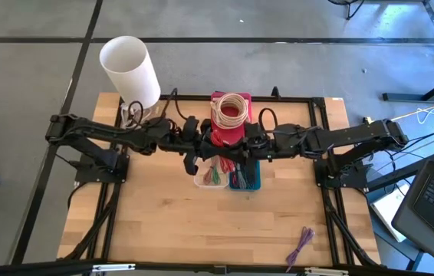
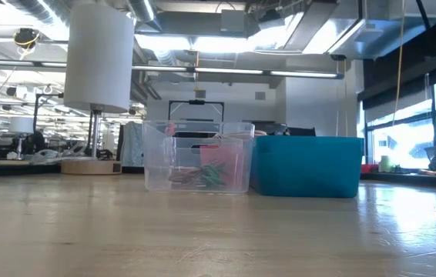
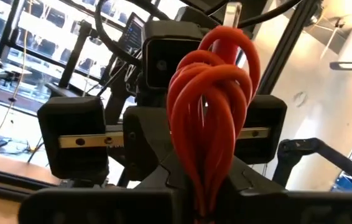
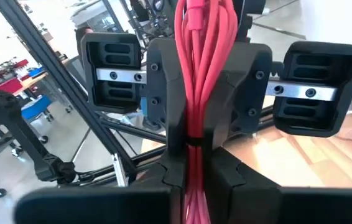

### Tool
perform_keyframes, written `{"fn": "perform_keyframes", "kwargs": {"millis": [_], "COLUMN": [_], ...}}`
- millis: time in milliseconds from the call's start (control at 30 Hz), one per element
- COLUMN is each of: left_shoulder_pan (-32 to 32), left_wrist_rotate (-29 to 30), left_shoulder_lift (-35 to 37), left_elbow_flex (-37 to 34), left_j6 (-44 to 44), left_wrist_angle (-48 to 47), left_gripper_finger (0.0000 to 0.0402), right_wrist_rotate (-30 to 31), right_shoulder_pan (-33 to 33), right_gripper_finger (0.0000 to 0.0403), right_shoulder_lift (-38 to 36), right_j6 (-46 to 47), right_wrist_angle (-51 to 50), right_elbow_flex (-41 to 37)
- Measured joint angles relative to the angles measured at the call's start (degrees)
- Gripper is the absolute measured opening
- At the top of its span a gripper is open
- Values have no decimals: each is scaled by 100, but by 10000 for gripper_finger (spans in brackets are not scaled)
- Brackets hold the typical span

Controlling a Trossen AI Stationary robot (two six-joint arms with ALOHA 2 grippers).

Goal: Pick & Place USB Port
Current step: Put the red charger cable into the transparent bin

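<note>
A bundle of red USB cable [image 3: 210,99], tied with a dark band [image 4: 193,142], hangs in the air between my two grippers, above the bins at the table's middle. My left gripper [image 1: 205,146] comes from the table's left and is shut on the bundle. My right gripper [image 1: 241,146] comes from the right and is shut on it too. The two grippers face each other closely. Neither gripper shows in the low view. My left gripper pinches the bundle's strands [image 3: 202,193] between its two fingers, below the loops that rise above them. It comes about level from the table's left. The bundle is lifted clear of the table and stands upright. My right gripper pinches the bundle [image 4: 192,168] between its two fingers, just beside the dark band. It comes about level from the table's right, its fingers across the strands. The strands run straight up past the fingers, clear of the table.
Under the grippers stand a clear bin [image 2: 196,158] with coloured cables and a blue bin [image 2: 306,165]. Behind them a pink box [image 1: 230,115] holds a cream cable coil. A white lamp [image 1: 129,67] stands far left. A purple cable [image 1: 301,245] lies near the front right.
</note>
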State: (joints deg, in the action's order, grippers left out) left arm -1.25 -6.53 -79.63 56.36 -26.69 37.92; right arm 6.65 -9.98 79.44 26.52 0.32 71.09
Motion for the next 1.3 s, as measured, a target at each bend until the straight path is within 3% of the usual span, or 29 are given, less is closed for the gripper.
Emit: {"fn": "perform_keyframes", "kwargs": {"millis": [100,267,400,533,767,1067,1167,1300], "left_shoulder_pan": [8,8,12,19,54,56,-7,-209], "left_wrist_rotate": [18,56,118,421,1640,2106,2172,2391], "left_shoulder_lift": [18,15,14,142,186,18,-172,-652], "left_elbow_flex": [4,2,-7,2,-7,68,623,2042], "left_j6": [26,46,11,-436,-2335,-3423,-3382,-2942], "left_wrist_angle": [-14,-84,-266,-1027,-3552,-4373,-4919,-6037], "left_gripper_finger": [25,25,25,25,25,25,25,25], "right_wrist_rotate": [1,232,838,1660,1995,1990,1913,1886], "right_shoulder_pan": [4,5,75,92,91,87,87,87], "right_gripper_finger": [53,130,186,217,217,206,206,206], "right_shoulder_lift": [-25,-222,-662,-1253,-1993,-2159,-2159,-2159], "right_j6": [-205,-916,-1021,-401,853,1227,1227,1230], "right_wrist_angle": [-28,-507,-1647,-3071,-5186,-6268,-6493,-6962], "right_elbow_flex": [0,0,6,6,6,6,6,6]}}
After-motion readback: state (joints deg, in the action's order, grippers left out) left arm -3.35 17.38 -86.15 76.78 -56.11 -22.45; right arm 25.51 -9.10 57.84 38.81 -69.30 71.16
